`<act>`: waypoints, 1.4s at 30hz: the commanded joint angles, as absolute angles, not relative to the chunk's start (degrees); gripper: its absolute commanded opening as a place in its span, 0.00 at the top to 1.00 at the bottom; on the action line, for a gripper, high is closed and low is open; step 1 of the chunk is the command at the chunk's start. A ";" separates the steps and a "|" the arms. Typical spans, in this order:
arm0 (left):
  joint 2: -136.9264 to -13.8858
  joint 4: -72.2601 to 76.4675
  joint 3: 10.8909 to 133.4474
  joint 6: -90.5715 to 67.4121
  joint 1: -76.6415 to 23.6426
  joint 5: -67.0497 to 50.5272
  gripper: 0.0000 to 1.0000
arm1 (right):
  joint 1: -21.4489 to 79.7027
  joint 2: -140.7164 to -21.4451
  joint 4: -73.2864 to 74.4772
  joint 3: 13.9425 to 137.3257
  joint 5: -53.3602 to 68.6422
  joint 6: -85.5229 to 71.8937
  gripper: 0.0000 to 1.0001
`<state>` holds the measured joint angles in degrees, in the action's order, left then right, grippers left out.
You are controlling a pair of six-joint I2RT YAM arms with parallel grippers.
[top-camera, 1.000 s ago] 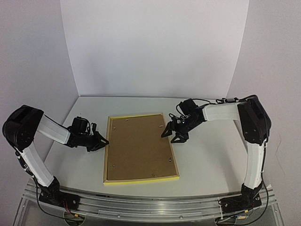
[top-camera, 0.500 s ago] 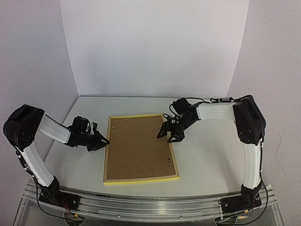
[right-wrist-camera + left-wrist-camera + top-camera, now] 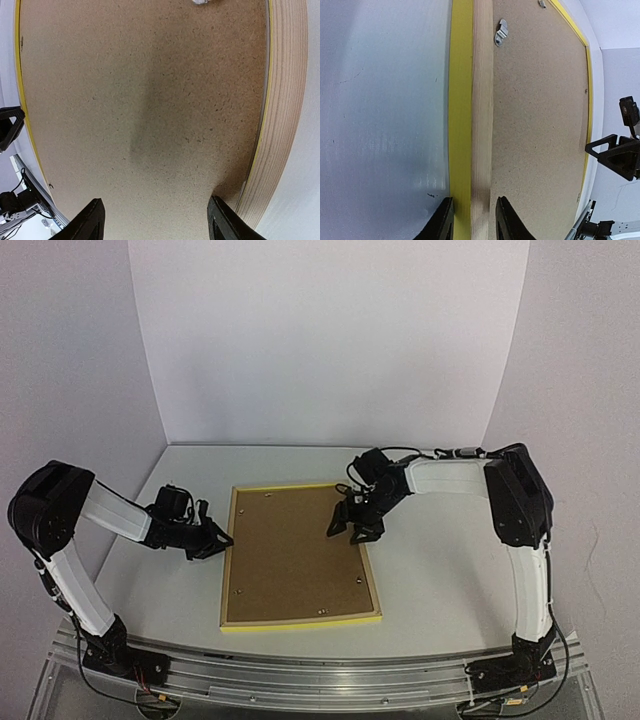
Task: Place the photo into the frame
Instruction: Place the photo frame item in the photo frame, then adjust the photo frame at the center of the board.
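Right gripper [image 3: 350, 530] is over the frame's backing board [image 3: 290, 550]; jaws are held wide, nothing gripped. Left gripper [image 3: 472, 220] is set astride the left rail, jaws narrow, grip can't be confirmed. Counted: one frame, face down mid-desk [image 3: 430, 580], one board, no photo seen. Back-securing step is judged; next, a small clip [image 3: 500, 32] must be met squarely.

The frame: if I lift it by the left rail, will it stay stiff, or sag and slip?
Probably stiff: the frame has wooden rails around a rigid-looking backing board. Lifted by one rail, it would likely tilt, being broad and flat. Pushed, it may slide readily on the smooth table.
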<state>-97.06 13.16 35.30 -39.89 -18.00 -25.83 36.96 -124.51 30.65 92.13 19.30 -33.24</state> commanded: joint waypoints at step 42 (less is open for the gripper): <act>-85.15 -4.33 32.87 -41.97 -25.22 -22.19 0.30 | 59.80 -103.62 40.95 69.15 9.39 -40.09 0.33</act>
